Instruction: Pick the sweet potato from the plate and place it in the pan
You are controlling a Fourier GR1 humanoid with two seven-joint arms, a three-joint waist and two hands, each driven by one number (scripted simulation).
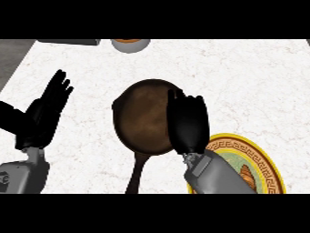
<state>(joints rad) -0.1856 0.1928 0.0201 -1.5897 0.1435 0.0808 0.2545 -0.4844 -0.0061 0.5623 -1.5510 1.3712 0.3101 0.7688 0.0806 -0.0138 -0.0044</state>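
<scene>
The right hand (187, 120) hovers over the right rim of the pan (140, 118), fingers straight and holding nothing. The sweet potato (248, 176) lies on the plate (270, 160). The left hand (40, 116) rests open at the left.

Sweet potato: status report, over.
Left hand open, resting at left. Right hand open over pan's right edge. Sweet potato on plate, partly hidden.

The pan (144, 118) is dark brown, the plate (241, 146) yellow-rimmed with a key-pattern band, the counter (251, 82) white-marbled.
</scene>
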